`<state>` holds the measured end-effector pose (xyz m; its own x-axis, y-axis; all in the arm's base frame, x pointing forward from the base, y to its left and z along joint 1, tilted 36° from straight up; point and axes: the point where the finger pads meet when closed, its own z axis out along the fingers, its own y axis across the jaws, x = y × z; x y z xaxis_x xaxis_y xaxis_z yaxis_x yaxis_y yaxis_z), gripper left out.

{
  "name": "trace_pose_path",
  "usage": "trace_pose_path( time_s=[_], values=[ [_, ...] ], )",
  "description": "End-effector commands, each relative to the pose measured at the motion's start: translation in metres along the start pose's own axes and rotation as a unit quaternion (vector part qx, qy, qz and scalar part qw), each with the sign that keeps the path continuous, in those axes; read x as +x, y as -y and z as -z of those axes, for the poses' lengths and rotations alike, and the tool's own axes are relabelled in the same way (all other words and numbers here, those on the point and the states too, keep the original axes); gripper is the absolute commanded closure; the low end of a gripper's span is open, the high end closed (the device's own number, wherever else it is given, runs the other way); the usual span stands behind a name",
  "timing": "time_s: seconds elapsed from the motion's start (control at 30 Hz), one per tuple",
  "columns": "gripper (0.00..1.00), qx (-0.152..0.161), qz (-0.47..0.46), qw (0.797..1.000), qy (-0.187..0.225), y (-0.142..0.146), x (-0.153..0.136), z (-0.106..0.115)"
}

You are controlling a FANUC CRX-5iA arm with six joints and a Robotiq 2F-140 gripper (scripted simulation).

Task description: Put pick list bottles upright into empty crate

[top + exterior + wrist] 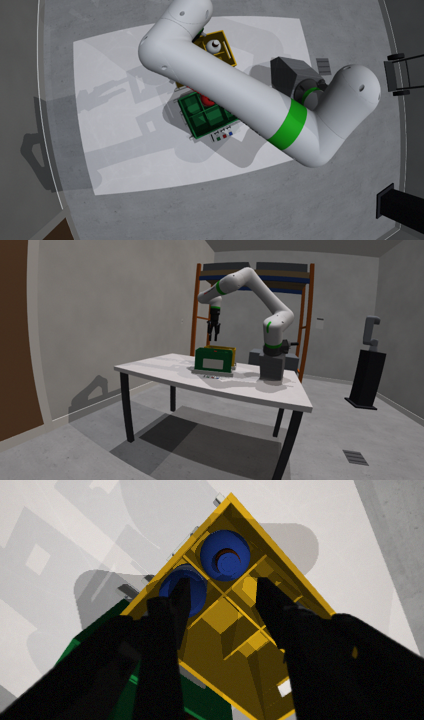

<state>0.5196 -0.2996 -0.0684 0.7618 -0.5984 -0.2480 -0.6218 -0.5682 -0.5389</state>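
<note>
"Nothing is in the hand (pixel 198 35) (pixel 213 339) (pixel 221 584), is it?"

"No. Its fingers stand part open with no bottle between them. It hangs above the yellow crate (pixel 233 57) (pixel 233 351) (pixel 280 551), tips well clear of the rim."

"What is beneath it?"

"Two blue bottles, upright in neighbouring cells. One (pixel 187 592) is partly behind a finger in the wrist view; the other (pixel 225 555) sits in the corner cell, in plain sight. A white one (pixel 213 46) stands towards the crate's other end."

"And the green crate (pixel 187 118) (pixel 198 358) (pixel 102 622)?"

"Just beside the yellow one on the worktop (pixel 119 166) (pixel 160 364) (pixel 345 530). A red bottle (pixel 208 100) (pixel 215 351) is in it already. The arm hides other cells, so I can't say whether a green one is."

"What does the list (pixel 224 135) (pixel 212 377) ask?"

"Green, red, blue, going right from the bar. The counts look like ones, but they're too small to swear to."

"So which step is this?"

"Fetching a blue, I'd judge. Next, centre over one blue bottle, turn the fingers so they miss the dividers, drop straight down and close on the neck."

"The risk?"

"Off-centre, a finger could land on a divider or knock the neighbouring blue. Lift it straight up, well over both rims, before crossing. White stays put."
</note>
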Motion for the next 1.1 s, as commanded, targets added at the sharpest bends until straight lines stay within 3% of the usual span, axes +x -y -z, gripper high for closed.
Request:
trace_pose_path(
  time_s=[0.0,0.37,1.07],
  values=[
    [0.56,0.000,0.000,1.000,0.000,-0.008,0.015,0.001],
    [0.56,0.000,0.000,1.000,0.000,-0.009,0.017,0.001],
    [0.56,0.000,0.000,1.000,0.000,-0.009,0.017,-0.024]
  ],
)
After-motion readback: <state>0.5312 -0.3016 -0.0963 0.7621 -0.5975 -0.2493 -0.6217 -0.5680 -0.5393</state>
